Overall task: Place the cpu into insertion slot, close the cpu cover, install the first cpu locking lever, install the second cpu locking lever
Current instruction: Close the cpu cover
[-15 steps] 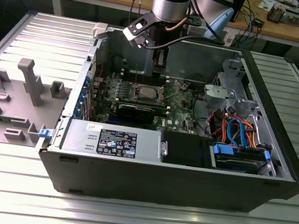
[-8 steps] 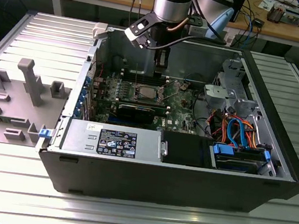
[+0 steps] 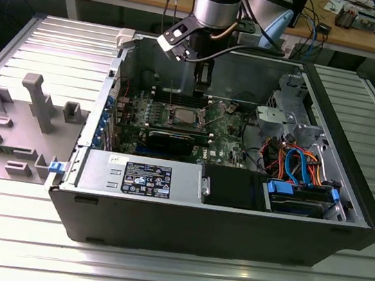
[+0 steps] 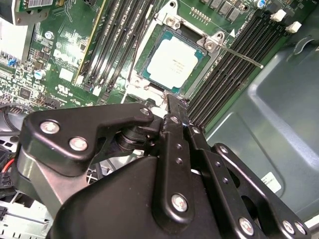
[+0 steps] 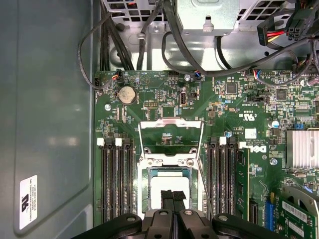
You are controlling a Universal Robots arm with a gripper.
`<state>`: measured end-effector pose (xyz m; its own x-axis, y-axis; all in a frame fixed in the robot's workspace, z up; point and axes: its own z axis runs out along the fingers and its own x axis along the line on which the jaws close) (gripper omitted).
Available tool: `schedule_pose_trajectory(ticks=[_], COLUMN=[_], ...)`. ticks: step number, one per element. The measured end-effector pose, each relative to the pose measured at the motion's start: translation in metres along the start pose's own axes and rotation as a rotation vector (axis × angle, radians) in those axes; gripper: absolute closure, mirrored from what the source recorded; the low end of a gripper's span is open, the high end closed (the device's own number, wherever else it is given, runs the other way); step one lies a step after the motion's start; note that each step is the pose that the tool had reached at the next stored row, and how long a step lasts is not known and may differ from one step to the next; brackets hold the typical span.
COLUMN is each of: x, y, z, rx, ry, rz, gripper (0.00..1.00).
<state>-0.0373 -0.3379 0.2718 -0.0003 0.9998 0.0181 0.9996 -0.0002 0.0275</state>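
The cpu (image 4: 174,62) lies flat in the insertion slot (image 4: 172,21) of the green motherboard, silver top up; it also shows as cpu (image 5: 169,185) and cpu (image 3: 180,116). The cpu cover (image 5: 171,123) stands swung open off the socket, and green board shows through its window. A thin locking lever (image 4: 242,56) sticks out free to one side of the socket. My gripper (image 5: 173,195) hangs just above the chip's edge, fingers pressed together and holding nothing. In the exterior view my gripper (image 3: 201,93) reaches down into the case over the socket.
Black memory slots (image 5: 115,181) flank the socket on both sides. A long black card (image 3: 170,140) lies in front of the socket, with a power supply (image 3: 140,176) toward the exterior view's left and drive bay cables (image 3: 295,166) toward its right. The case walls (image 3: 126,55) box in the board.
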Motion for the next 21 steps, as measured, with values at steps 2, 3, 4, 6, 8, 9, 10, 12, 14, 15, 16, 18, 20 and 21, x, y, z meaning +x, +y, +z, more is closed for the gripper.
schedule_pose_trajectory(ticks=[2, 3, 4, 6, 8, 9, 10, 12, 14, 15, 16, 18, 20, 21], x=[0.0000, 0.0000, 0.0001, 0.0001, 0.0001, 0.0001, 0.0001, 0.0001, 0.0001, 0.0001, 0.0001, 0.0000, 0.0000, 0.0001], y=[0.0001, 0.0001, 0.0001, 0.0001, 0.0001, 0.0002, 0.0002, 0.0002, 0.0002, 0.0002, 0.0003, 0.0010, 0.0019, 0.0024], z=[0.0000, 0.0000, -0.0001, -0.0007, -0.0019, -0.0028, -0.0029, -0.0031, -0.0032, -0.0032, -0.0032, -0.0033, -0.0032, -0.0032], rx=[0.0000, 0.0000, -0.0001, 0.0001, 0.0000, 0.0000, 0.0000, 0.0000, 0.0000, 0.0000, 0.0000, 0.0000, 0.0000, 0.0000], ry=[0.0000, 0.0000, 0.0002, -0.0001, 0.0000, -0.0003, -0.0001, -0.0002, -0.0002, -0.0002, -0.0002, -0.0003, -0.0003, -0.0002], rz=[0.000, 0.000, 0.000, 0.000, 0.000, 0.000, 0.000, 0.000, 0.000, 0.000, 0.000, 0.000, 0.000, 0.000], gripper=[0.89, 0.89, 0.89, 0.89, 0.89, 0.89, 0.89, 0.89, 0.89, 0.89, 0.89, 0.89, 0.89, 0.89])
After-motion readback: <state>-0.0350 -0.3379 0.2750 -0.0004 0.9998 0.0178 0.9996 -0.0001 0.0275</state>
